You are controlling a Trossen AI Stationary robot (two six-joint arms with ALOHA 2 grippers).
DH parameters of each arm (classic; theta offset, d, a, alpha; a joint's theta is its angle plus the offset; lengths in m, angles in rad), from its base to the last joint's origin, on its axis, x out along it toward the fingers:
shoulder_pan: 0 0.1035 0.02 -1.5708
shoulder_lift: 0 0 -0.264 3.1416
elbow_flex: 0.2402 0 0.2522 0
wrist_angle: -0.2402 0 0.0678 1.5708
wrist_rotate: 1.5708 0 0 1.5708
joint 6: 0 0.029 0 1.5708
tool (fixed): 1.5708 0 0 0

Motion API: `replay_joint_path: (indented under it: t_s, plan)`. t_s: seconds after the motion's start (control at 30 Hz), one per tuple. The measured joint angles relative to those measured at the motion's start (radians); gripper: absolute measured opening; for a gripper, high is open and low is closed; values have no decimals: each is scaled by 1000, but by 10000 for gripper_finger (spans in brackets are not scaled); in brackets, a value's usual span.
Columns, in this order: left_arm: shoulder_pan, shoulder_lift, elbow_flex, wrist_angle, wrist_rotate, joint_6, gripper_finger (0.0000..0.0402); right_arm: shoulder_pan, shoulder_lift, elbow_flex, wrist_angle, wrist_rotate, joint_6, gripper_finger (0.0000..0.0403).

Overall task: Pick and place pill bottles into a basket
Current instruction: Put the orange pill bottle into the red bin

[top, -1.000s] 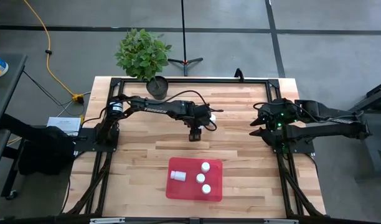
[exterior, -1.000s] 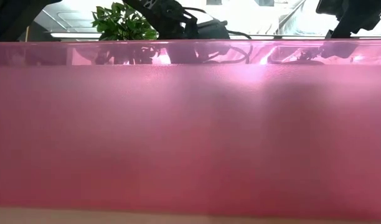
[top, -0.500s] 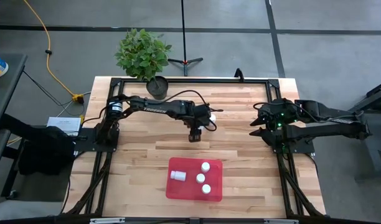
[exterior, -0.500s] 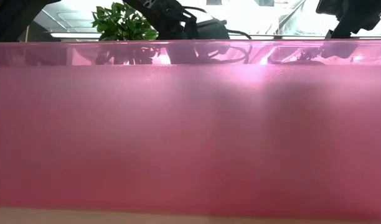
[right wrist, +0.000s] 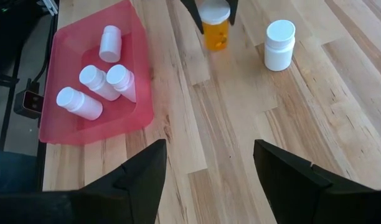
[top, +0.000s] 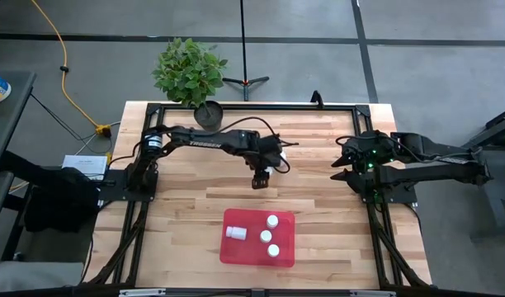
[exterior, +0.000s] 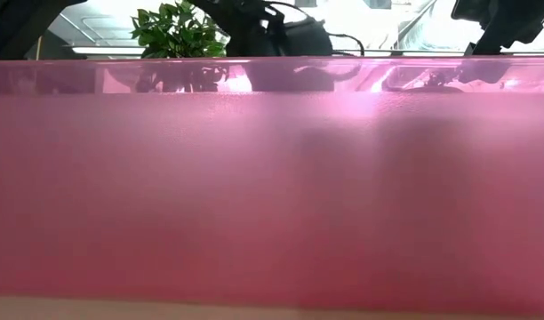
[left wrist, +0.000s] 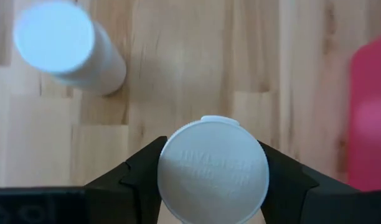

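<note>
1. Broadly, the wooden table [top: 318, 206] fills the middle of the high view, with a dark frame around its edges and a potted plant [top: 189, 74] at its far edge.
2. The left arm [top: 203, 139] reaches from the table's left side toward the centre, while the right arm [top: 434, 169] waits at the right edge.
3. The red basket [top: 285, 247] lies flat near the front edge; in the low view its wall [exterior: 272, 196] blocks almost everything.
4. Four white pill bottles [right wrist: 97, 84] are in the basket, one lying on its side in the high view.
5. The left gripper [top: 259, 175] hangs above bare wood, between the plant and the basket, clenched on an amber bottle [right wrist: 215, 34]; the left wrist view shows its white cap [left wrist: 213, 172] pinched between both dark fingers [left wrist: 137, 171].
6. The right gripper [top: 343, 167] hovers at the right side, its fingers [right wrist: 141, 180] spread wide with nothing between them.
7. One white bottle [right wrist: 279, 45] stands upright on the wood near the amber one, apart from it.
</note>
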Motion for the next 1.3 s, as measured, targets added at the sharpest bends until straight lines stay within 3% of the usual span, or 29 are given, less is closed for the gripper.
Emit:
replay_joint_path:
  t_s: [0.33,0.47,0.7,1.07,1.3]
  plan:
    - [0,-1,145,-150,133,19,240,0,0,0,0,0,-3,232]
    - [-2,-1,194,-187,232,11,236,0,0,0,0,0,-4,232]
    - [-61,-1,231,-219,332,-6,245,0,0,0,0,0,-4,232]
    - [-221,-1,232,-308,332,-35,236,0,0,0,0,0,-4,232]
    - [-313,-1,232,-310,274,-70,239,0,0,0,0,0,-8,232]
